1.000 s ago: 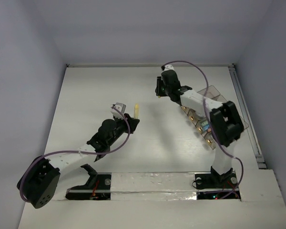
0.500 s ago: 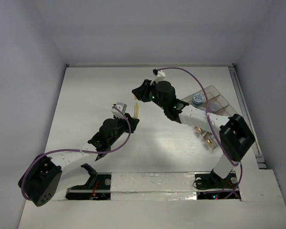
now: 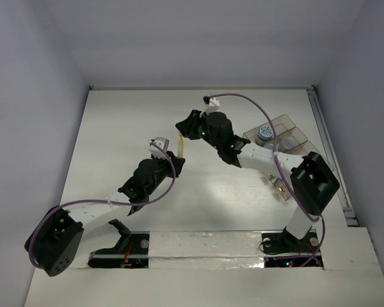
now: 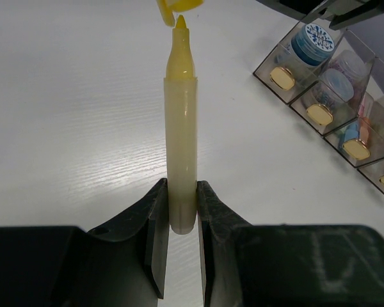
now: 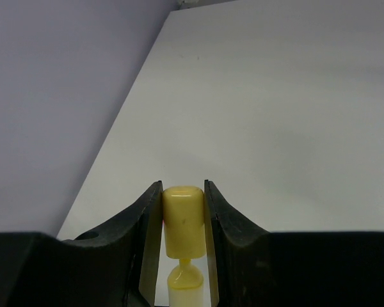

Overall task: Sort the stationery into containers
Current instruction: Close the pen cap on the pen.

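Note:
My left gripper (image 4: 181, 192) is shut on the lower end of a cream marker pen (image 4: 181, 147) with a bare yellow tip, holding it pointing away from me above the table. My right gripper (image 5: 183, 192) is shut on the pen's yellow cap (image 5: 183, 217), which sits just off the pen's tip (image 5: 187, 278). In the top view the two grippers meet at the pen (image 3: 181, 148), left (image 3: 174, 162) below it and right (image 3: 183, 131) above it. The smoky-brown organiser tray (image 3: 293, 125) stands to the right, with a blue-white tub (image 3: 265, 132) in its far compartment.
In the left wrist view the tray (image 4: 288, 89) has stepped compartments holding the blue-white tub (image 4: 312, 39), a paler tub (image 4: 336, 83) and several other small items. The white table (image 3: 128, 128) has walls at the back and both sides.
My right gripper has swung left from beside the tray to the pen's tip and now holds the cap there. My left gripper and the pen have barely moved.

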You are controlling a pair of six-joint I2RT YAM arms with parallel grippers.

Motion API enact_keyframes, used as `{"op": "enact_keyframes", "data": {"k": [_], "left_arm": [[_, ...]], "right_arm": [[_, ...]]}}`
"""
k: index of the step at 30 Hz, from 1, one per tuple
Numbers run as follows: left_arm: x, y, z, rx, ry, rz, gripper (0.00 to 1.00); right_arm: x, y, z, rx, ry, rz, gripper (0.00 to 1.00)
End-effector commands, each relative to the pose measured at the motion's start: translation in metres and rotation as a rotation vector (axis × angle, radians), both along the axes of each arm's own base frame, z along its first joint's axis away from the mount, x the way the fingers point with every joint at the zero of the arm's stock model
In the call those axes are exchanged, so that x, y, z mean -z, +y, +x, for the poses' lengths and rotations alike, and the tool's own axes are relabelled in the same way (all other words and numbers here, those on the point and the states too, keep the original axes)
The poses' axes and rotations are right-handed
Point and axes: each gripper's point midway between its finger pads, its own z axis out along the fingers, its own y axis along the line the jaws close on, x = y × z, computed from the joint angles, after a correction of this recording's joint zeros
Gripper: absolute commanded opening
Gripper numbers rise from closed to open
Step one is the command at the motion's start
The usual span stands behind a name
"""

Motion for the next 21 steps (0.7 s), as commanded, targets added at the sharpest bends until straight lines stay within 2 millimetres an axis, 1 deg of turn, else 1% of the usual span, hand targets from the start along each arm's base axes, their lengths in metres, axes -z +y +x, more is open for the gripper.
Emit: {"op": "enact_keyframes", "data": {"k": [1,2,10,11,13,17,18,19,21], "left_arm": [[-0.033,0.000,0.011,-0.027,-0.078,-0.039,0.00],[-0.033,0.001,0.012,-0.033,-0.079,-0.037,0.00],[-0.035,0.004,0.012,-0.047,-0.087,-0.039,0.00],[-0.036,0.005,0.012,-0.048,-0.088,-0.040,0.00],[-0.036,0.006,0.011,-0.053,-0.088,-0.040,0.00],[-0.037,0.010,0.012,-0.075,-0.093,-0.043,0.00],[-0.037,0.010,0.012,-0.076,-0.092,-0.043,0.00],[-0.038,0.010,0.012,-0.077,-0.094,-0.048,0.00],[-0.040,0.011,0.011,-0.075,-0.099,-0.054,0.00]], "right_arm": [[-0.010,0.004,-0.001,0.016,-0.037,0.040,0.02],[-0.009,0.008,-0.004,0.007,-0.035,0.039,0.02],[-0.005,0.009,-0.008,0.003,-0.028,0.028,0.02],[-0.004,0.013,-0.012,-0.004,-0.029,0.028,0.03],[-0.004,0.011,-0.011,0.008,-0.033,0.033,0.03],[0.001,0.014,-0.020,0.023,-0.035,0.042,0.02],[-0.003,0.012,-0.018,0.037,-0.047,0.063,0.02],[0.003,0.010,-0.019,0.043,-0.036,0.068,0.03],[0.003,0.010,-0.021,0.057,-0.039,0.077,0.04]]}}
